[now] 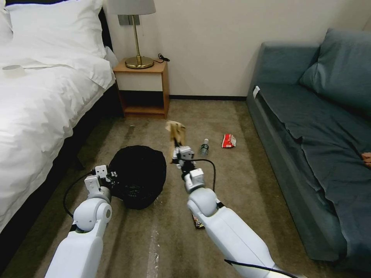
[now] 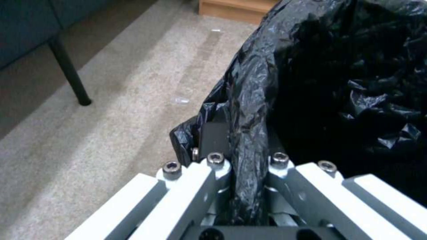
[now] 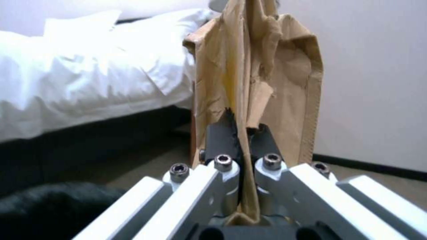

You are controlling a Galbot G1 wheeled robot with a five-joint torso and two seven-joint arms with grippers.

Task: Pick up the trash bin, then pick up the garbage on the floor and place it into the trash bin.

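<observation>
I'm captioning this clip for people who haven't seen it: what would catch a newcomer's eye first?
Probably the crumpled brown paper bag held up off the carpet, pinched in the right gripper mid-room. Next, the trash bin with its black liner, whose rim the left gripper clamps beside the bed. A small bottle and a red-and-white packet lie near the sofa.

left end effector (image 1: pixel 113 175) clamped, right end effector (image 1: pixel 176 143) clamped, raised

head high overlooking floor, wrists close-up

Right tool (image 3: pixel 242 133) pinches the brown paper bag (image 3: pixel 258 83) — upright, beside the white bed (image 3: pixel 89 83).
</observation>
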